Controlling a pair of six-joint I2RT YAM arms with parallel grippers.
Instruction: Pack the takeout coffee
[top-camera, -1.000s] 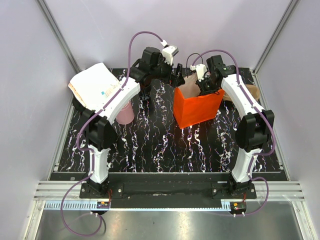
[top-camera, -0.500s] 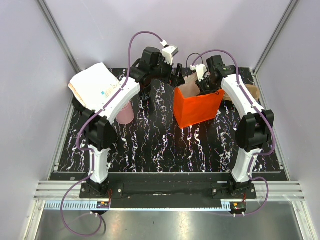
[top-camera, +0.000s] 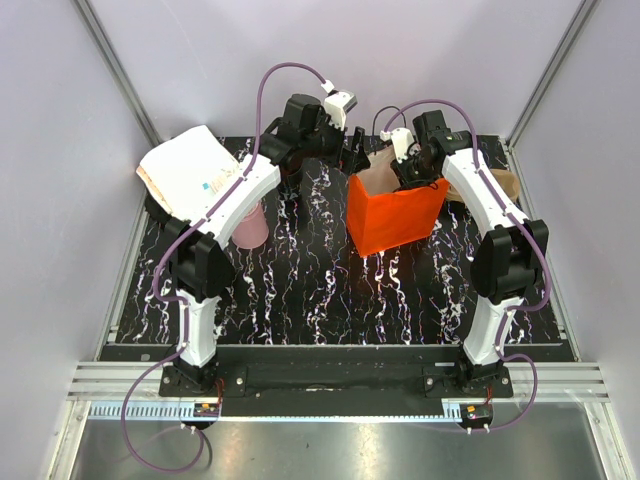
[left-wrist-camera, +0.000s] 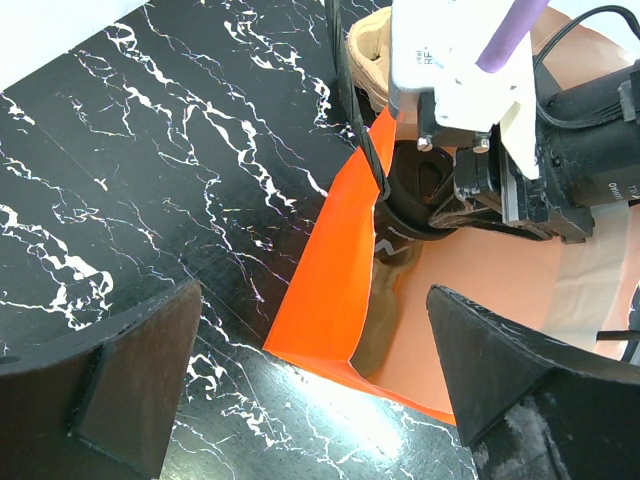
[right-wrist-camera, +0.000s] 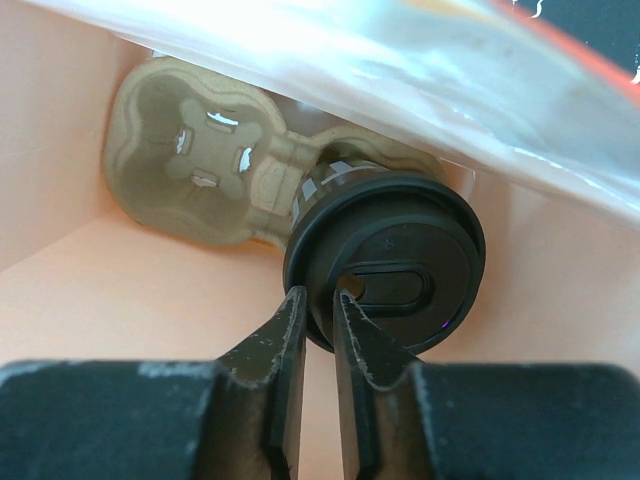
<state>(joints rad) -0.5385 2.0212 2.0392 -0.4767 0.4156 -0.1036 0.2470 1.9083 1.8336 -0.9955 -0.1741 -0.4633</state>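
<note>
The right gripper (right-wrist-camera: 318, 300) is reaching down into the orange bag (top-camera: 395, 215), its fingers (right-wrist-camera: 275, 370) standing only narrowly apart astride the lid rim of the takeout coffee (right-wrist-camera: 400, 270); whether they are pinching it cannot be told. The cup is sitting deep in the bag against a pulp cup carrier (right-wrist-camera: 190, 150), with the bag walls crowding close around it. The left gripper (left-wrist-camera: 312, 300) is hovering wide open and empty just beside the bag's far left corner. Both arms are stretching toward the far end of the black marbled table (top-camera: 300, 290), and a pink cup (top-camera: 250, 225) is standing well left of the bag.
</note>
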